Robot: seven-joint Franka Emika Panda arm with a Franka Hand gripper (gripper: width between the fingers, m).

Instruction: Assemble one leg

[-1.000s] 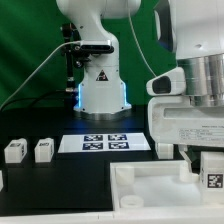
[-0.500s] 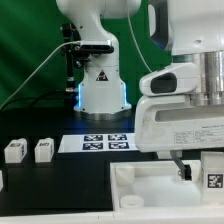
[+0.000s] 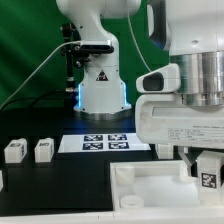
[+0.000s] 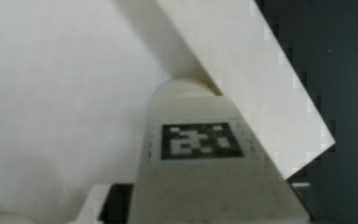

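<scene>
My jaws [image 3: 207, 172] grip a tagged white leg [image 3: 209, 179] over the white tray-like piece [image 3: 150, 184]. Two spare legs [image 3: 28, 151] lie far left on the tabletop [image 3: 60, 185].

Readable markings, exterior view:
- Triangular warning sign, black on white, on the robot base [image 3: 100, 85], centre of frame; its symbol is too small to tell.
- Four black-and-white square tags on the marker board [image 3: 104, 143], lower centre (patterns only, no letters).
- One tag each on two legs [image 3: 14, 151] [image 3: 43, 150] at lower left.
- Faint grey print in lines on the arm's white housing [image 3: 178, 128], right of frame; not legible.
- One tag on the leg [image 3: 209, 180] at the lower right edge.

Wrist view:
- One square tag on the leg [image 4: 199, 140], centre of frame.

No words, brands or numbers can be read.
</scene>
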